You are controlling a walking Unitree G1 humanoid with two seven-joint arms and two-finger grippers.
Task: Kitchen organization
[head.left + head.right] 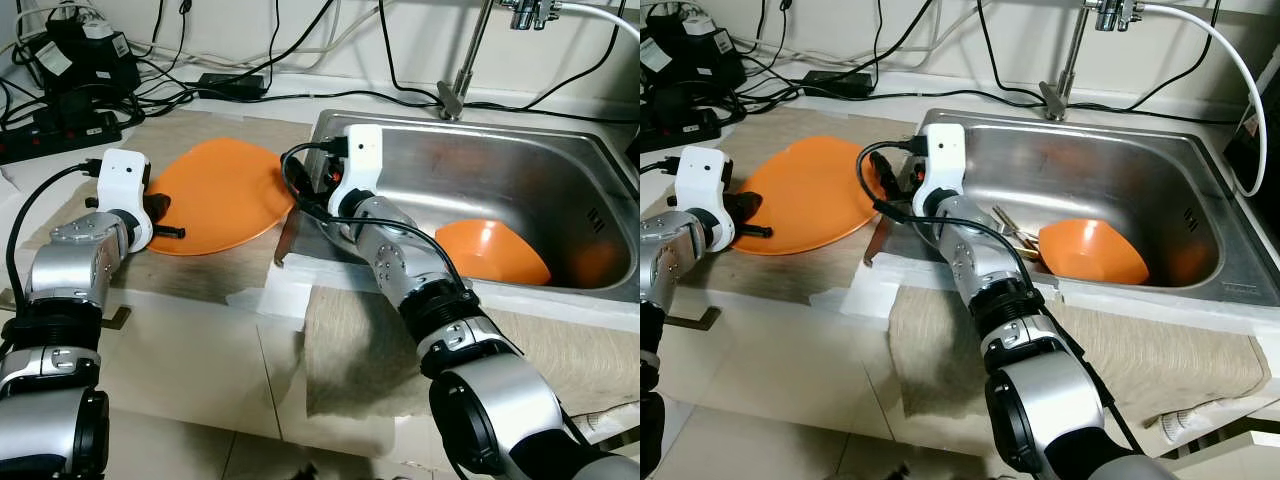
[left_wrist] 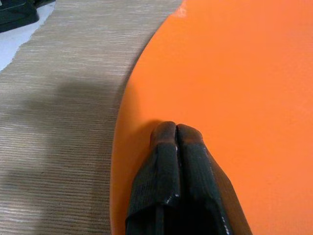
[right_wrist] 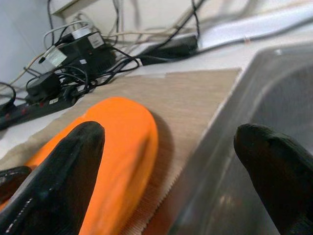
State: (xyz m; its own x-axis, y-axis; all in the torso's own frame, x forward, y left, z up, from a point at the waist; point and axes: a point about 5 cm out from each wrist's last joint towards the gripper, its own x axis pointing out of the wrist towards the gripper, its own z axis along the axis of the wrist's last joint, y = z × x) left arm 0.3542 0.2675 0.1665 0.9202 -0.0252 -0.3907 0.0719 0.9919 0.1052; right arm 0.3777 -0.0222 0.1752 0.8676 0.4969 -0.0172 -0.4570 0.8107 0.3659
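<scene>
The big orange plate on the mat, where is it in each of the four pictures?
Left eye view: orange plate left of the sink.
Right eye view: upper left.
Left wrist view: right side, under the shut left hand.
Right wrist view: lower left.
Shared landmark: the beige mat.

The right arm covers part of the orange bowl (image 1: 495, 252) in the sink (image 1: 560, 150); the utensils (image 1: 1012, 232) beside it are too small to identify.

The adapter labels (image 1: 52, 60) seem too small to read.
</scene>
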